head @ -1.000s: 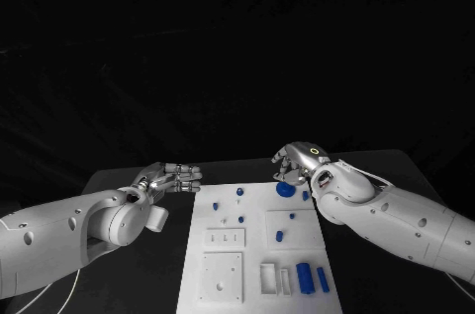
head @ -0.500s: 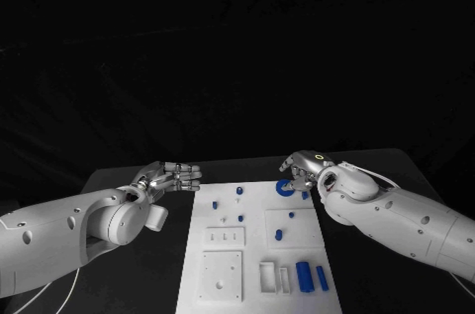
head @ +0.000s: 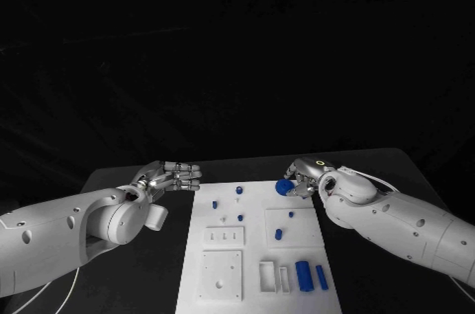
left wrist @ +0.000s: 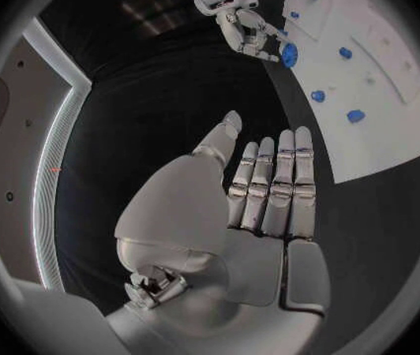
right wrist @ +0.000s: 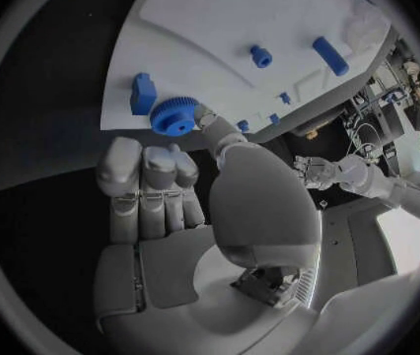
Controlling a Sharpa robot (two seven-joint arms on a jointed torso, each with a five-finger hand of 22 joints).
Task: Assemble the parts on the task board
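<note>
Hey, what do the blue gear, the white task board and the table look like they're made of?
Blue gear: probably moulded or printed plastic; solid matte blue, fine even teeth around the rim, no metallic shine.
Task board: looks like matte white plastic or painted plate; flat, with raised panels and holes, no glare.
Table: a dull black surface; whether it is cloth-covered or bare, I can't tell.

Blue parts on a white plate, against black.

The flat white task board (head: pixel 259 249) lies on the matte black table (head: pixel 129 183). A deep blue toothed gear wheel (right wrist: pixel 174 116) and small blue pegs (head: pixel 309 277) contrast with it. The silver right hand (head: pixel 302 177) and silver left hand (head: pixel 170 177) extend from glossy white arms (head: pixel 69 231).
</note>
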